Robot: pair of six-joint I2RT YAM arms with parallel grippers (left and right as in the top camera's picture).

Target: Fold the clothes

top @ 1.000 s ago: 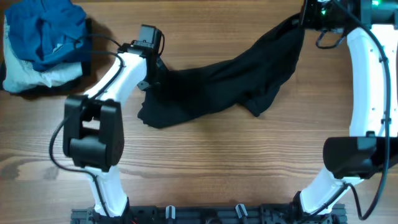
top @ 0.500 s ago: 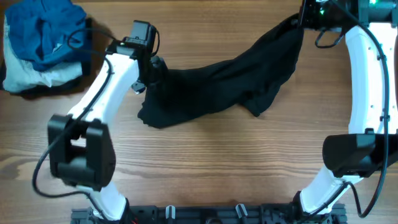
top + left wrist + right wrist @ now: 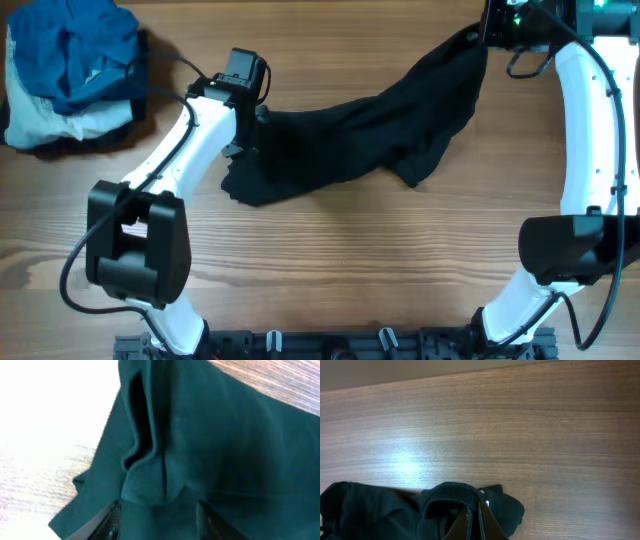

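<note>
The clothes (image 3: pixel 360 130), one black soft garment, lie stretched across the wooden table from the far right corner down to the left middle. My left gripper (image 3: pixel 257 117) hovers over the garment's left end. In the left wrist view its fingers (image 3: pixel 111 519) stand apart, open, with dark fabric (image 3: pixel 220 450) under and between them and a puckered fold (image 3: pixel 150 485) just ahead. My right gripper (image 3: pixel 487 35) is at the far right edge. It is shut on a bunched corner of the clothes (image 3: pixel 445 505), seen between its fingertips (image 3: pixel 476 506), and holds that end up.
A pile with a bright blue garment (image 3: pixel 75 45) on a pale blue-white one (image 3: pixel 60 120) sits at the far left corner. Bare wood (image 3: pixel 380 260) lies in front of the black garment. A black rail (image 3: pixel 330 345) runs along the front edge.
My left gripper was shut on the garment's left end and now stands open. Its arm swung slightly left and came back. The right arm and the garment have hardly moved.
</note>
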